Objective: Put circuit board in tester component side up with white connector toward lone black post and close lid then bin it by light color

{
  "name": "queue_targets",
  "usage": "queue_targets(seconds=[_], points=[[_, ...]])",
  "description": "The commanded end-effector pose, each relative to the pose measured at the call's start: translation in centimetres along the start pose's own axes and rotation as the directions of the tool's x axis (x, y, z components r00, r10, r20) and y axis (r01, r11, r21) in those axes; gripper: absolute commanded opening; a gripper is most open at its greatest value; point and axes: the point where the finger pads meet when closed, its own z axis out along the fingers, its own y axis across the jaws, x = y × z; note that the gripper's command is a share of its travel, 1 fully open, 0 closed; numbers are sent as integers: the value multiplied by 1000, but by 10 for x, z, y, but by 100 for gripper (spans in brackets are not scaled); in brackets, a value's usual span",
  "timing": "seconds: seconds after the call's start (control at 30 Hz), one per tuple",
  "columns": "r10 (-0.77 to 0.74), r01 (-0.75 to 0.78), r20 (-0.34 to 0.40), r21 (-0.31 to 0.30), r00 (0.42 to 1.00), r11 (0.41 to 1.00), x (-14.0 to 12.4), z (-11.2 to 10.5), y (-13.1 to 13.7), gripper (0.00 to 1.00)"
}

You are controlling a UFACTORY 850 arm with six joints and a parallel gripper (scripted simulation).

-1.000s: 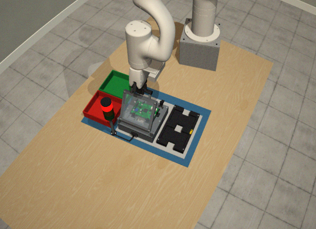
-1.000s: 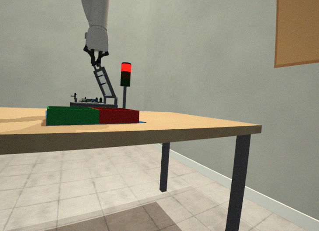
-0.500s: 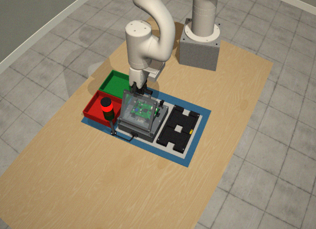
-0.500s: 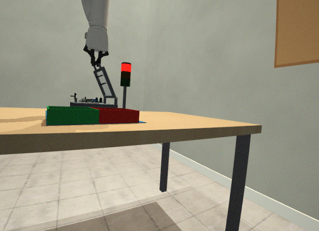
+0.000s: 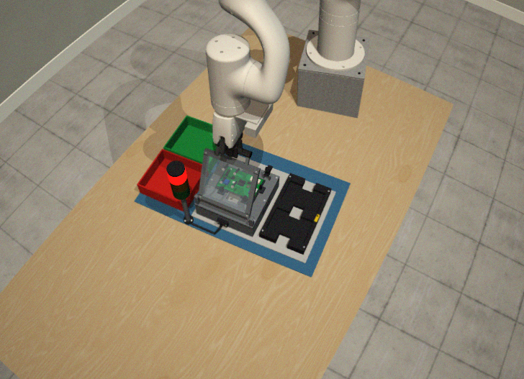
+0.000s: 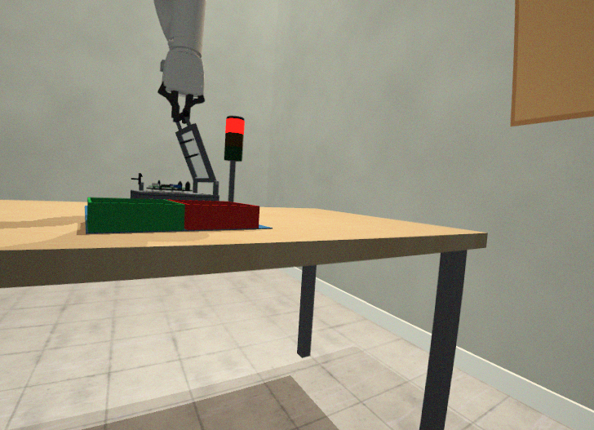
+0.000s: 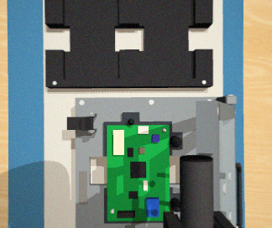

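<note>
The green circuit board point(image 5: 239, 181) lies flat, component side up, in the grey tester point(image 5: 237, 206). It also shows in the wrist view point(image 7: 137, 172) with its white connector point(image 7: 118, 142) near the tray-side end. The clear lid point(image 5: 228, 178) point(image 6: 194, 152) stands raised and tilted on its hinge. My gripper point(image 5: 230, 149) is shut on the dark handle point(image 7: 197, 189) at the lid's top edge point(image 6: 181, 113). The signal light point(image 5: 176, 174) glows red point(image 6: 235, 126). The red bin point(image 5: 163, 180) and the green bin point(image 5: 190, 138) sit side by side beside the tester.
The empty black tray point(image 5: 296, 212) lies on the blue mat on the tester's other side point(image 7: 128, 44). A black latch part point(image 7: 81, 122) sits at the tester's edge opposite the hinge. The arm's grey base block point(image 5: 330, 88) stands at the table's back.
</note>
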Motion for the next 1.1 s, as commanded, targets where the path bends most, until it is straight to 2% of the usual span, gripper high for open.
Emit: queue_targets(seconds=[0.0,0.5,0.97,1.0,1.07], points=[[0,0,0,-6,1000,1000,0,-8,17,0],[0,0,0,-6,1000,1000,0,-18,53,0],[0,0,0,-6,1000,1000,0,-19,56,0],[0,0,0,-6,1000,1000,0,-19,56,28],[0,0,0,-6,1000,1000,0,-19,56,28]])
